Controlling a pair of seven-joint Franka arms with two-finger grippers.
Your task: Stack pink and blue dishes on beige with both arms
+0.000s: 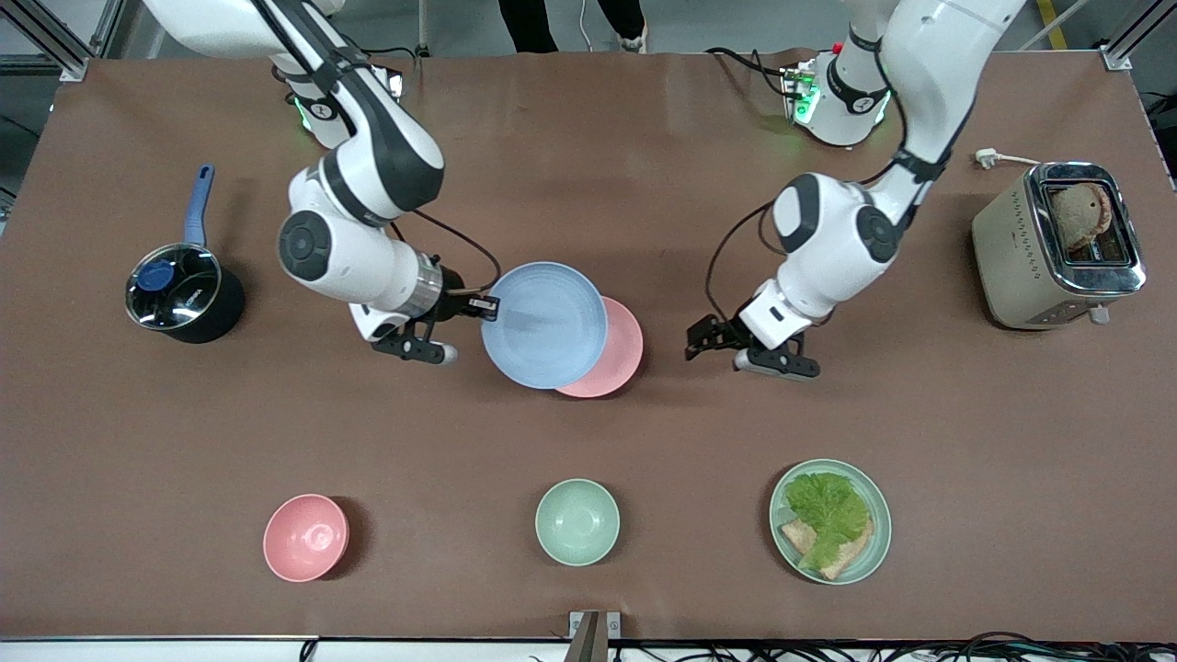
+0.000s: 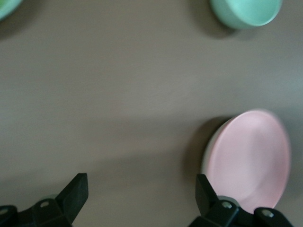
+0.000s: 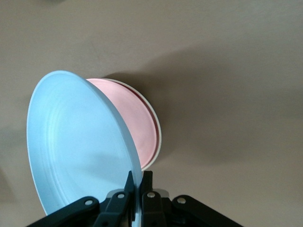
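Frame centre: right gripper (image 1: 485,309) clamps the blue plate (image 1: 544,324) by its rim — raised over the pink plate (image 1: 618,354). The pink plate sits on a beige plate (image 3: 158,137). Left gripper (image 1: 713,338) — fingers spread, holding nothing — hovers just beside the stack.

My right fingers (image 3: 136,187) pinch the blue plate's (image 1: 544,324) rim, holding it over the pink plate (image 1: 618,354), which lies on the beige plate (image 3: 157,137). My left fingers (image 2: 75,191) hang spread beside that stack.

Saucepan (image 1: 184,292), toaster (image 1: 1057,246), pink bowl (image 1: 305,538), green bowl (image 1: 577,521), sandwich plate (image 1: 875,533).
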